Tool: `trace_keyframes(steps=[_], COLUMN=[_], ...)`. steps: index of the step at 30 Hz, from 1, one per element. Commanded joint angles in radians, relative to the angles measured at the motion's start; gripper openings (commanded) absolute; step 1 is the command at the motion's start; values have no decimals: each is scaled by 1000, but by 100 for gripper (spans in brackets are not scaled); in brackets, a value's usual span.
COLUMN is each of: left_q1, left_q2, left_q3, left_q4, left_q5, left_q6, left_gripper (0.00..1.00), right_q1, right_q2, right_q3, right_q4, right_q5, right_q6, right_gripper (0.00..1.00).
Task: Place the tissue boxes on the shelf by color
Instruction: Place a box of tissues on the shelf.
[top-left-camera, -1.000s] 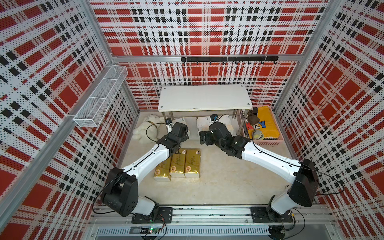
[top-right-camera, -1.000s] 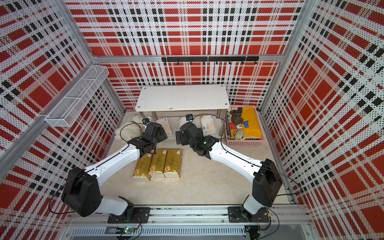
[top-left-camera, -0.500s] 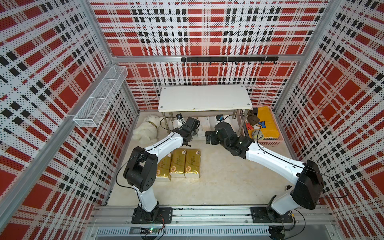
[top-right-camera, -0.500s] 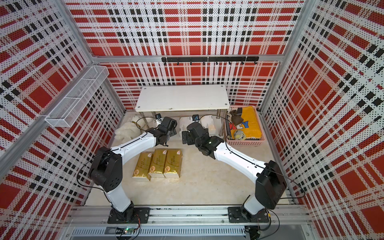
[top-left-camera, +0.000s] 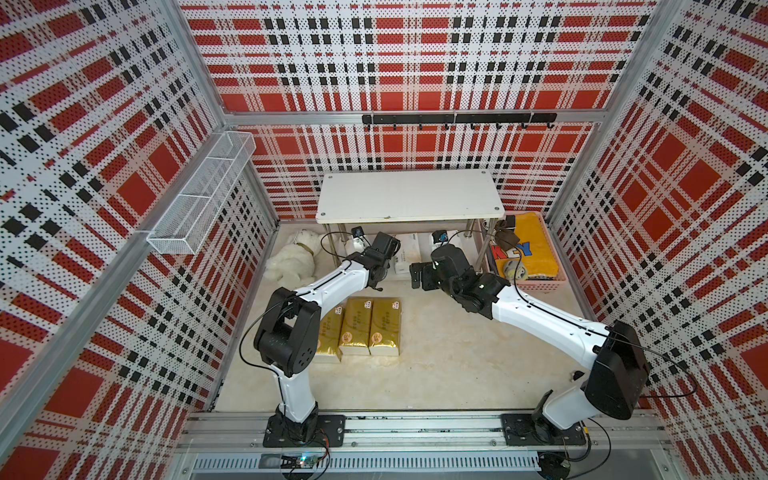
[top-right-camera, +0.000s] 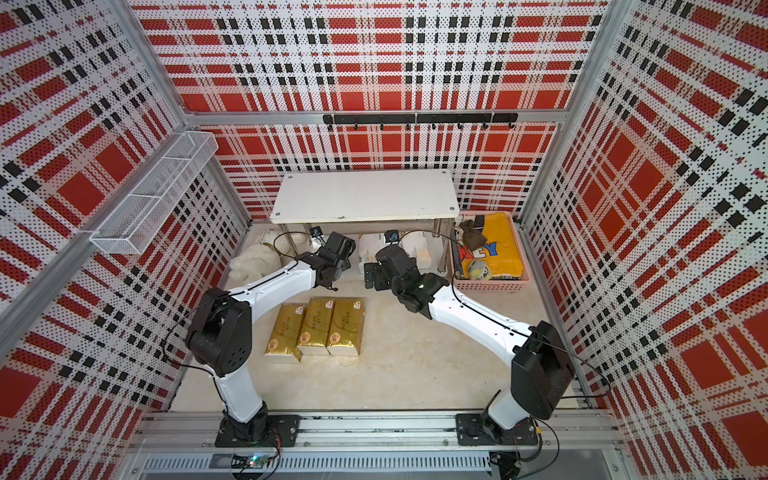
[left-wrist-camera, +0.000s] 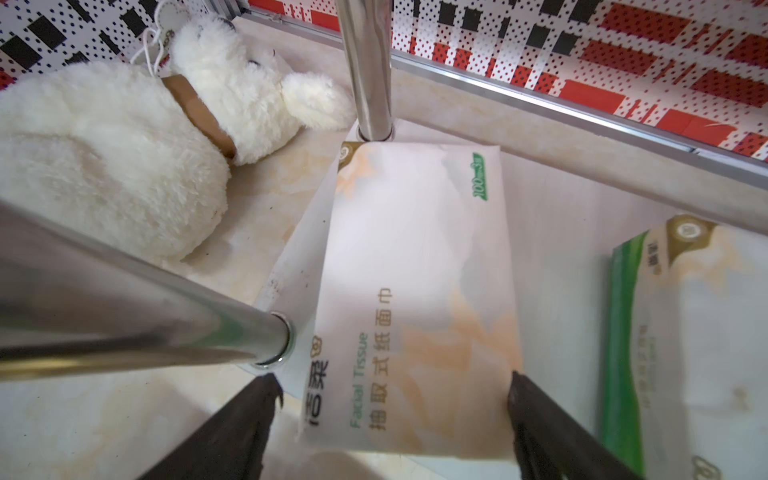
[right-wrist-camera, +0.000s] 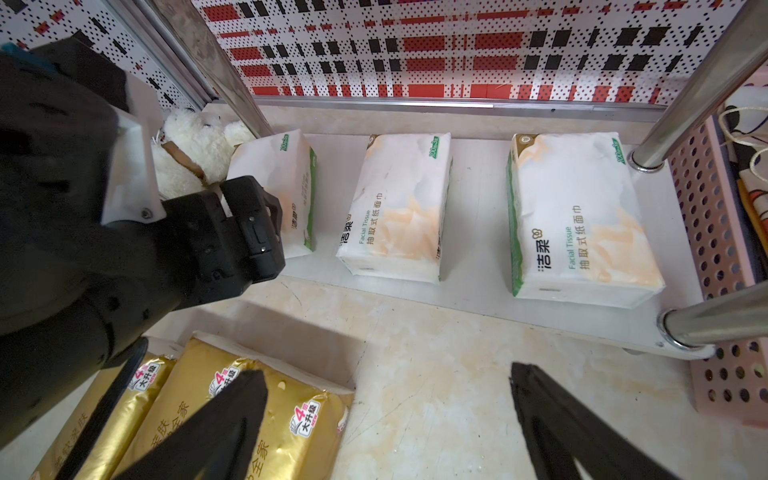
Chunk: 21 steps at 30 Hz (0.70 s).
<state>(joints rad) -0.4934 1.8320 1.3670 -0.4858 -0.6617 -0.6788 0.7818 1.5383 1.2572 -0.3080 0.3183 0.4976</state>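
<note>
Colour explains the layout: on the beige desk (top-left-camera: 457, 374), the low two-tier white-board, chrome-legged shelf (top-left-camera: 409, 199) carries three white peach-printed tissue packs (right-wrist-camera: 397, 208) on its lower board, while three shiny gold tissue packs (top-left-camera: 357, 326) wait in front. We see the left jaws spread astride the end pack (left-wrist-camera: 415, 270), gripping nothing; the right jaws gape empty. From above, the top board half-hides the white packs.

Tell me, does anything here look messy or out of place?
Little. A white plush toy lies on its side beside the shelf, and the white tissue pack nearest it crowds the chrome legs.
</note>
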Motion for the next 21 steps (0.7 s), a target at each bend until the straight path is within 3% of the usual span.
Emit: trace_keyframes(steps=[1,12,21], left_q1=[16,58,49], left_q2=[0,-31,-92], left_q3=[-19,-115,-124], left_q4=[42,173,201], left_q5=[13,97,93], left_q6=[56,154,126], left_gripper=[92,95,96], right_q1=[-9,-9,-9], right_q2=[-38,-28,-27], right_q3=[-17,-32,-46], right_q4=[20,41,51], right_q5=[-5,-39,-52], right_q6=[6,22,32], right_gripper=[100,100,100])
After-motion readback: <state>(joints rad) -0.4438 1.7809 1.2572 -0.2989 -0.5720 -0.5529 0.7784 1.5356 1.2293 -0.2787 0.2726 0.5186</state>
